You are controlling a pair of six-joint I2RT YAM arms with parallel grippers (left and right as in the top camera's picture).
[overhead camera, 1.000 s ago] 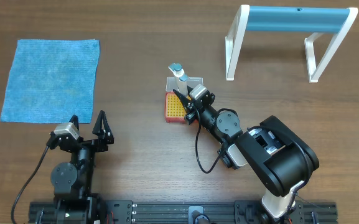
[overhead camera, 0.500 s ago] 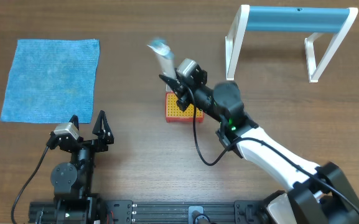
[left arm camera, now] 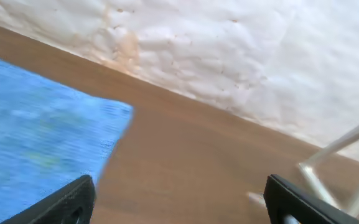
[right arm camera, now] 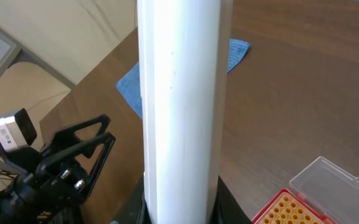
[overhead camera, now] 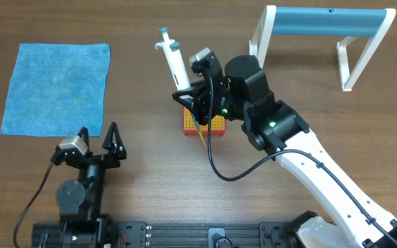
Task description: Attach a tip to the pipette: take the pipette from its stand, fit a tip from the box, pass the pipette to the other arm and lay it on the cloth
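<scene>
My right gripper (overhead camera: 190, 95) is shut on the white pipette (overhead camera: 173, 63), which it holds tilted above the table with its blue-capped end toward the far left. A thin yellow tip (overhead camera: 201, 135) hangs from the pipette's lower end, over the red tip box (overhead camera: 213, 125). In the right wrist view the pipette's barrel (right arm camera: 179, 106) stands between the fingers, with the tip box (right arm camera: 291, 208) and its clear lid beside it. The blue cloth (overhead camera: 57, 88) lies flat at the far left. My left gripper (overhead camera: 96, 141) rests open near its base, below the cloth (left arm camera: 36, 143).
The white stand with a blue bar (overhead camera: 322, 38) occupies the far right corner; one of its legs (left arm camera: 341, 149) appears in the left wrist view. Bare wood lies between cloth and tip box. The left arm (right arm camera: 73, 158) is seen from the right wrist.
The right arm has lifted the pipette off the tip box and swung it up and to the left, tilting it; a yellow tip now hangs from it. The left arm has not moved.
</scene>
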